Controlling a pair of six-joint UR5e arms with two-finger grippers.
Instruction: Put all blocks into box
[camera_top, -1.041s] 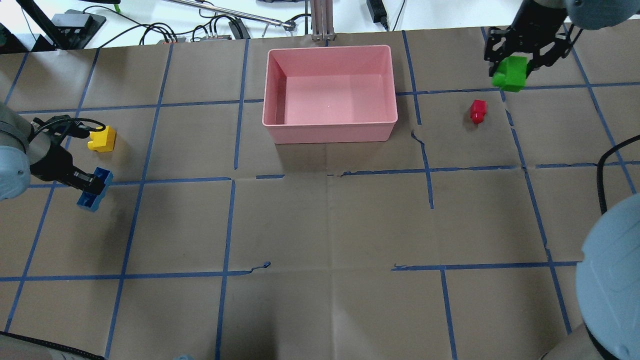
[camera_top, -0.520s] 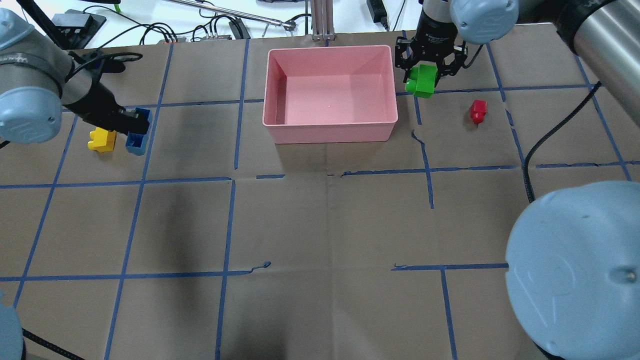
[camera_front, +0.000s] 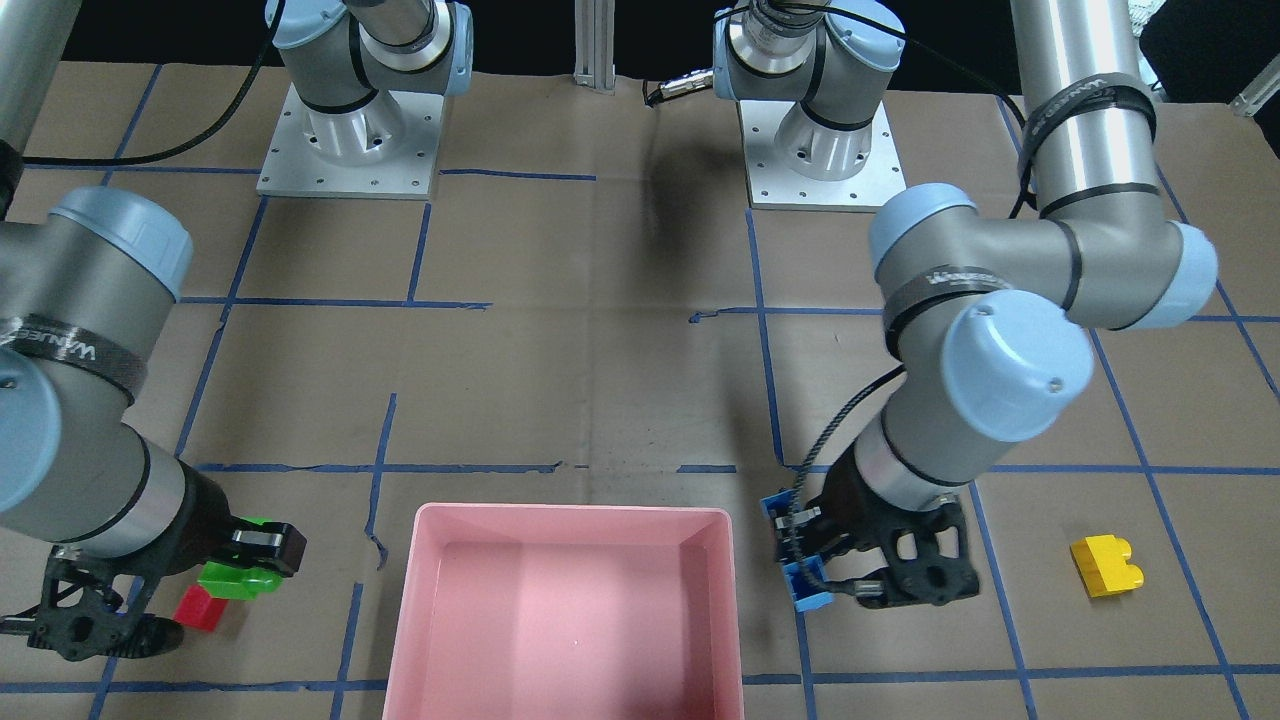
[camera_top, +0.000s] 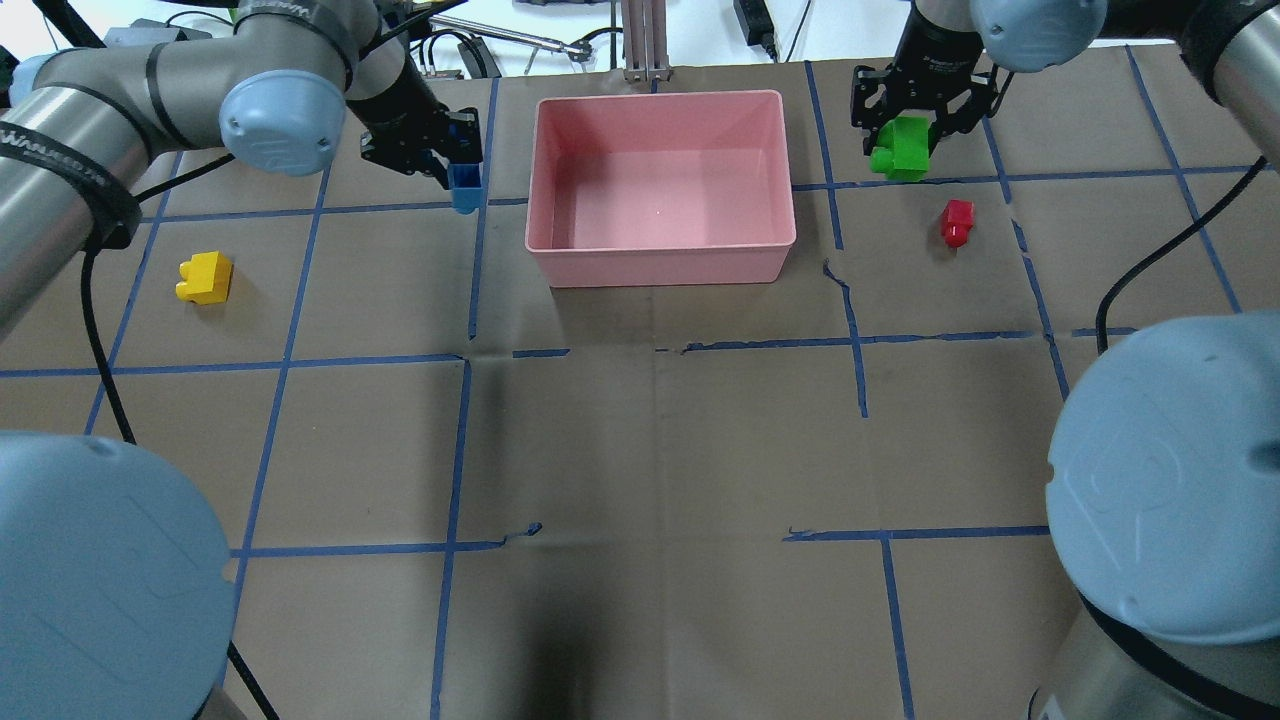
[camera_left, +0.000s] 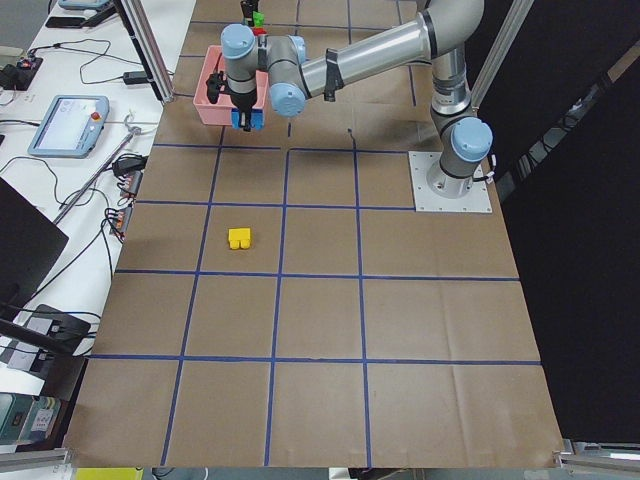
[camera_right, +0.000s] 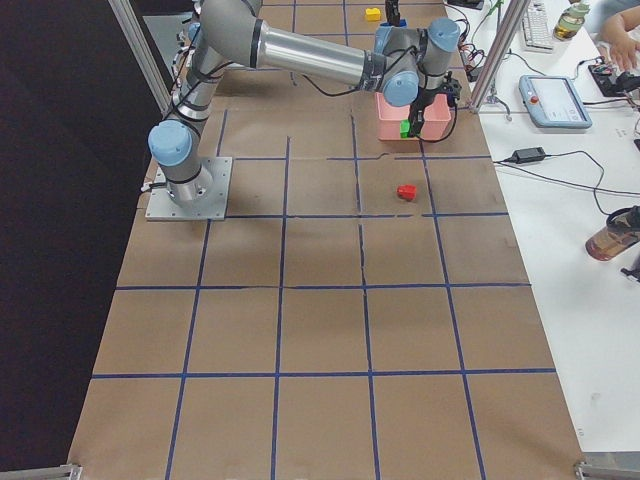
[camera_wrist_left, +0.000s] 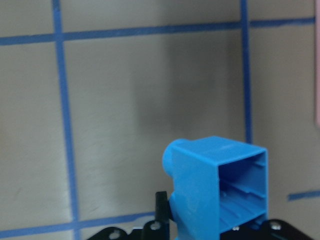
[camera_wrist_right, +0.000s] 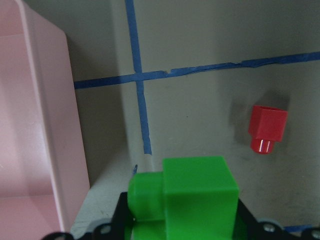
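Note:
The pink box (camera_top: 660, 265) stands at the table's far middle and holds nothing; it also shows in the front view (camera_front: 570, 513). My left gripper (camera_top: 458, 165) is shut on the blue brick (camera_top: 465, 190), held just left of the box and seen close in the left wrist view (camera_wrist_left: 220, 190). My right gripper (camera_top: 905, 135) is shut on the green brick (camera_top: 900, 152), held right of the box and seen close in the right wrist view (camera_wrist_right: 192, 200). The red brick (camera_top: 957, 222) lies on the table near the green one. The yellow brick (camera_top: 205, 277) lies far left.
The table is brown paper with a blue tape grid. Cables and gear (camera_top: 440, 50) lie beyond the far edge. The arms' base plates (camera_front: 345, 150) sit at the robot's side. A teach pendant (camera_left: 68, 125) rests on the side bench.
My left gripper carried the blue brick right, from beside the yellow brick to the box's left side. My right gripper, with the green brick, swung left toward the box, then back slightly right.

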